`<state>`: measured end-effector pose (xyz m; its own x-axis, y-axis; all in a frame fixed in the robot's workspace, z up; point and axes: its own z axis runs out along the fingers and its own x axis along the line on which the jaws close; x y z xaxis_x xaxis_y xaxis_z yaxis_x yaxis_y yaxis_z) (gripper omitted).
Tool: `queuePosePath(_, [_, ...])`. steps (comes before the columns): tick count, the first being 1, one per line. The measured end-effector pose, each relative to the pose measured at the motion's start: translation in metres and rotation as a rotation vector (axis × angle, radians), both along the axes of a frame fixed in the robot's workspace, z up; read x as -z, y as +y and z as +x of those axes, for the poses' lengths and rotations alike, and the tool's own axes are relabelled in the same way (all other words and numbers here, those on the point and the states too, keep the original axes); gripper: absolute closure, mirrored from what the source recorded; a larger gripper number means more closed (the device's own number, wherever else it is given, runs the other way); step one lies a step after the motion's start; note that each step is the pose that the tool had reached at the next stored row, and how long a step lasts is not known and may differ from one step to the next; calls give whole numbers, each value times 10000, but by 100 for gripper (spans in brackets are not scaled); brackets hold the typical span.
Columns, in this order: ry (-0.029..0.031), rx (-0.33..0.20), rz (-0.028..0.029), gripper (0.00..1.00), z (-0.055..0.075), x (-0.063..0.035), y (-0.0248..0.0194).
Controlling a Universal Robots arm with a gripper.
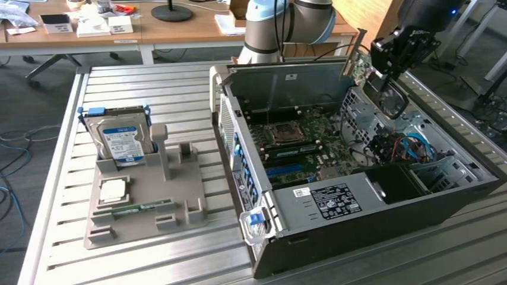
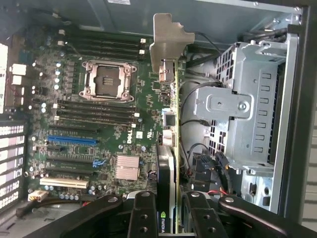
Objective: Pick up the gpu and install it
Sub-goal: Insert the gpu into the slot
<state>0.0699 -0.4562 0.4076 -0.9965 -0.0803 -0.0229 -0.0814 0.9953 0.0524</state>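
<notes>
The tool point(image 2: 171, 215) pinches the thin dark gpu card with silver bracket point(image 2: 166, 168) above the green motherboard point(image 2: 148, 106); best held upright, edge squared to the blue slot point(image 2: 72, 141)

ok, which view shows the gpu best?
Wrist view: the gpu runs edge-on from the gripper, silver bracket, green board and black cooler all visible over the motherboard. The exterior view gives its broad side with the round fan, and its bracket, over the open case.

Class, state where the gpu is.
The gpu is clamped in the pincer, above the open computer case at the exterior view's right, over its motherboard.
</notes>
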Motion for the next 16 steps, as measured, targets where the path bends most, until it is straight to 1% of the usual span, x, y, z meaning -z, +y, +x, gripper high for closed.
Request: queuePosePath(16, [0,-1419,0,73,-4,2,0])
